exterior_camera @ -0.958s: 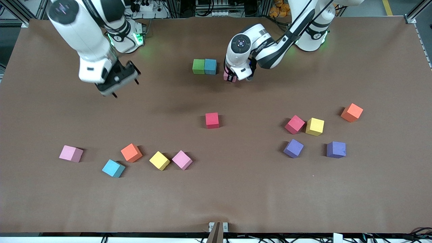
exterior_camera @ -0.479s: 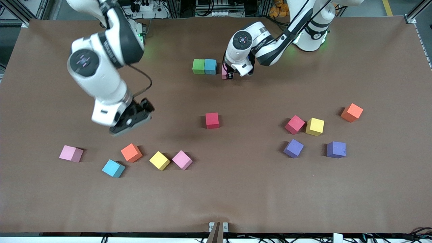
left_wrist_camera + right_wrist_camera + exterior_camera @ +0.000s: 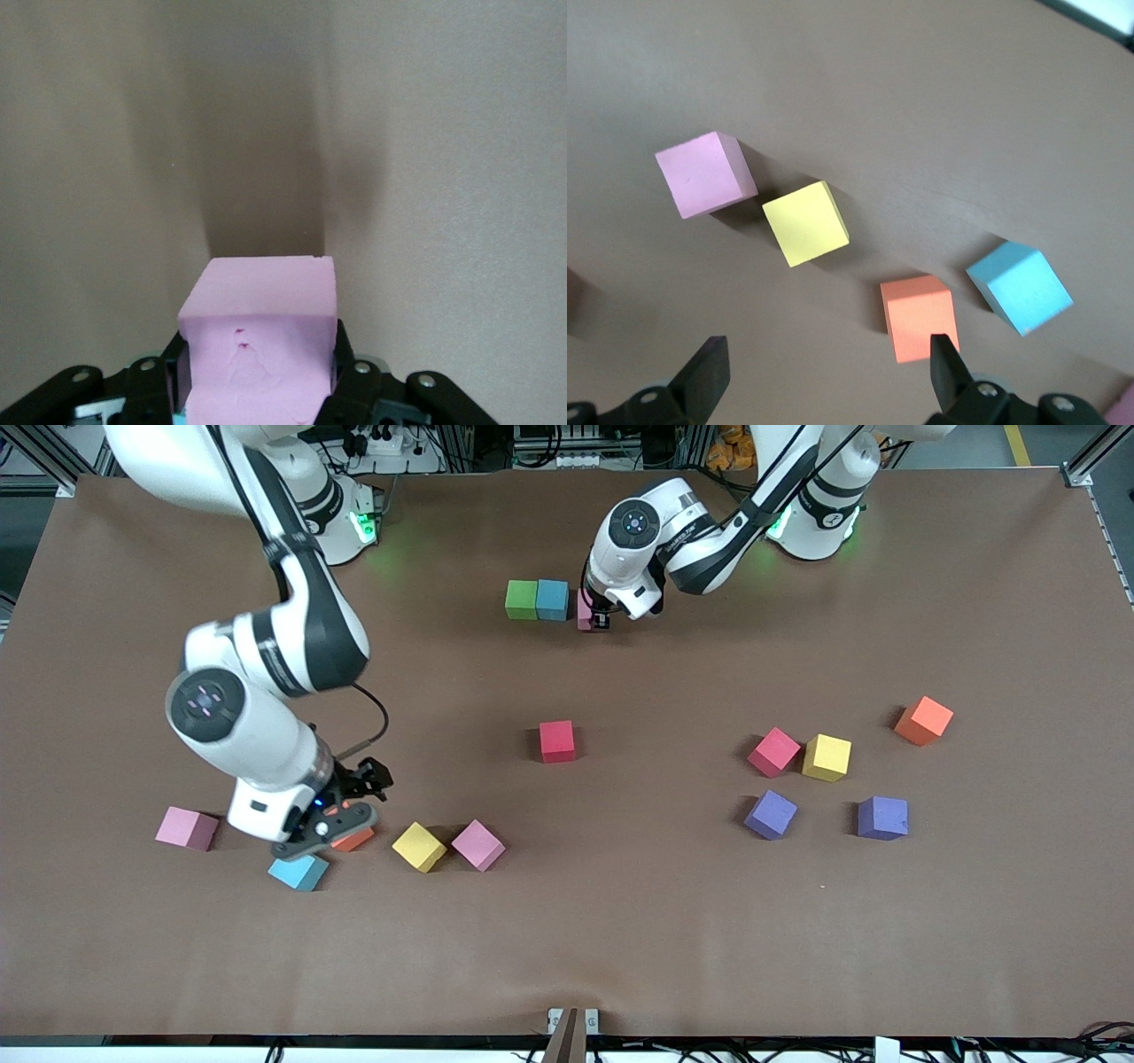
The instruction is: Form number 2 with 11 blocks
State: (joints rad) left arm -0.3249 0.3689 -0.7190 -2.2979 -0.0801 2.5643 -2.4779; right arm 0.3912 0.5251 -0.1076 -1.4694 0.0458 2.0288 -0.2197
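Left gripper (image 3: 595,619) fingers clamp pink block (image 3: 260,345) beside blue block (image 3: 552,599); right gripper (image 3: 824,365) fingers wide, empty, over orange block (image 3: 919,316), prob. not touching.

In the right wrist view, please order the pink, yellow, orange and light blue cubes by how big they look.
1. light blue cube, orange cube and pink cube: they look about alike, so no ranking.
2. yellow cube: slightly smaller looking.
The differences probably come from nearness to the camera and tilt, not true size.
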